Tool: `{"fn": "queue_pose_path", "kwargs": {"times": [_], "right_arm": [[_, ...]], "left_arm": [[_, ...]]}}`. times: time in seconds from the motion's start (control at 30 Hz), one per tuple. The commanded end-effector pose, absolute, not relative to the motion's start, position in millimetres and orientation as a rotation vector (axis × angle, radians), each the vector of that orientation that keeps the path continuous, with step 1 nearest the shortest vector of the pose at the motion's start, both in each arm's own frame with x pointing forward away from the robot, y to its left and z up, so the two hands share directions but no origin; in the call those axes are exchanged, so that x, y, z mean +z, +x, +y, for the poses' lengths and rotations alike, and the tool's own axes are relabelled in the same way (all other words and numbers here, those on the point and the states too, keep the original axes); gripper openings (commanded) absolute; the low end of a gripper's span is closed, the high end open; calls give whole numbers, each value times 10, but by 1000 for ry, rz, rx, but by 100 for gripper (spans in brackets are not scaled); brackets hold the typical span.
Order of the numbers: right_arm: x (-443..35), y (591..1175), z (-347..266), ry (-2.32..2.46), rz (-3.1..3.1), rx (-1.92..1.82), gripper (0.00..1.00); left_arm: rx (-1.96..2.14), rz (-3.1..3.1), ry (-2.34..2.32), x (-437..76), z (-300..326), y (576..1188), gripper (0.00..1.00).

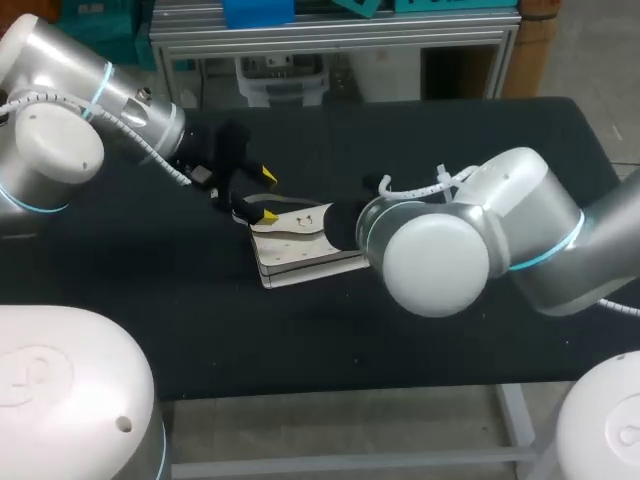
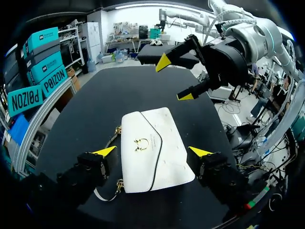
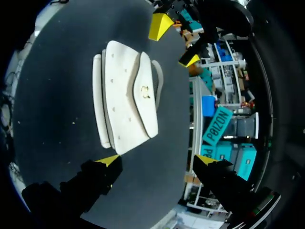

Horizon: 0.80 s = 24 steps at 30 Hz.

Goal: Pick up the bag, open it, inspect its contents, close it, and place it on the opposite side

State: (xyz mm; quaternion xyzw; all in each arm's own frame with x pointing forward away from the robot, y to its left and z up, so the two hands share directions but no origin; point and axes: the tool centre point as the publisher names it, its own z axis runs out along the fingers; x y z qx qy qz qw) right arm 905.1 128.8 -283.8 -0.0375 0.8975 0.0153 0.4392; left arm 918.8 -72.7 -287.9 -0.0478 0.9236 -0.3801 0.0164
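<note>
Left side: the left arm [image 1: 90, 110] comes in over the far-left part of the desk [image 1: 200, 330]. Its tool [image 2: 152, 151] is spread wide, with one yellow-tipped finger on each side of the bag [image 2: 155, 152]. The head view shows one tip right at the bag's corner, but I cannot tell whether it touches. This straddling stance appears chosen to take the bag across its width.

Centre: the bag is white and lies flat on the desk near the middle. Its flap is down and its gold clasp [image 2: 141, 143] faces up. A strap [image 2: 107, 195] trails at the edge by the left tool. It has not been lifted or opened, so I judge the pick-up has not yet been done.

Right side: the right arm [image 1: 500, 230] reaches across from the right. Its tool [image 3: 158, 160] is also wide apart and holds nothing, and the bag lies ahead of it, clear of both fingers. It faces the left tool across the bag, probably ready to work the flap once the bag is secured.

Risk noted: with the bag lying flat, a grip may catch only the flap.
</note>
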Motion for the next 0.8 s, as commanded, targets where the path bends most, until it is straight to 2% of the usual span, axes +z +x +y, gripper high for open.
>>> {"fn": "queue_pose_path", "kwargs": {"times": [0.03, 0.8], "right_arm": [[-2807, 9153, 1159, -217, 2223, 272, 100], [-2602, 9583, 1104, -341, 2527, 77, 100]], "left_arm": [[-1107, 2900, -209, -2830, -696, 9087, 100], [-906, 2968, -388, -2966, -530, 8973, 100]]}}
